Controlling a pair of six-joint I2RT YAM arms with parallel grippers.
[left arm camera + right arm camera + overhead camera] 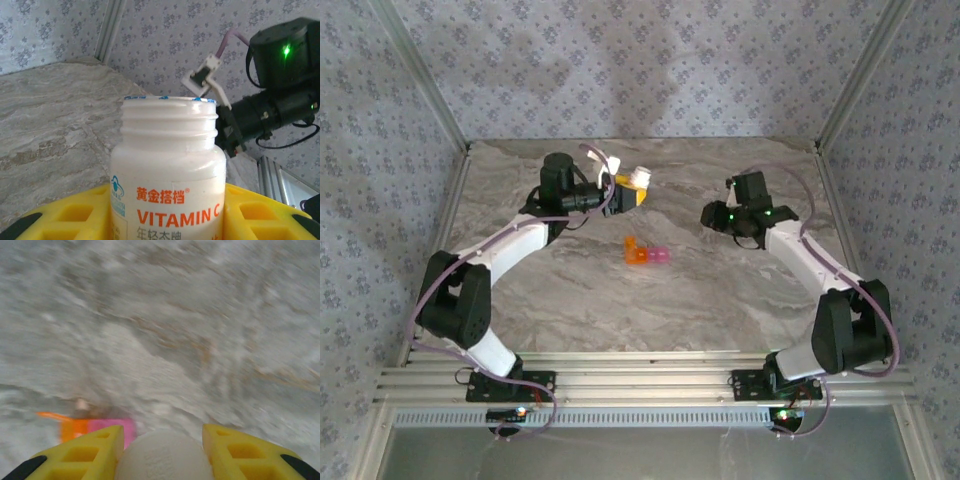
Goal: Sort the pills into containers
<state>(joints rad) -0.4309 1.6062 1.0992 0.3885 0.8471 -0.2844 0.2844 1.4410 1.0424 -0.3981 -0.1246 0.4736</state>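
Containers (646,255): one strip of joined translucent compartments lies flat on the bench (620,310), nearer the arm bases than the white bottle (640,177) and well apart from it.
Strip axis: its long axis runs left to right in the top view, with the orange end on the left and the pink end on the right.
Strip flap: a thin orange flap sticks out from the orange end, on the side toward the bottle.
Compartment count: two are orange; how many are pink is too small to tell.
Strip from the right wrist: the orange and pink parts (97,429) show just left of the yellow fingers (82,455), blurred.
Bottle count: one.
Bottle state: the cap is off, the threaded neck is bare, and the mouth points up.
Bottle writing: "VITAMIN C" in orange, with "黄金搭档" above it. A smaller line below is cut off.
Left tool (625,192): it is clamped on the bottle's body (167,150), one yellow finger (65,215) on each side.
Right tool (712,214): it is to the right of the bottle and apart from it, closed narrowly on one white cap (162,457).
Cap marking: there is raised lettering, too blurred to read.
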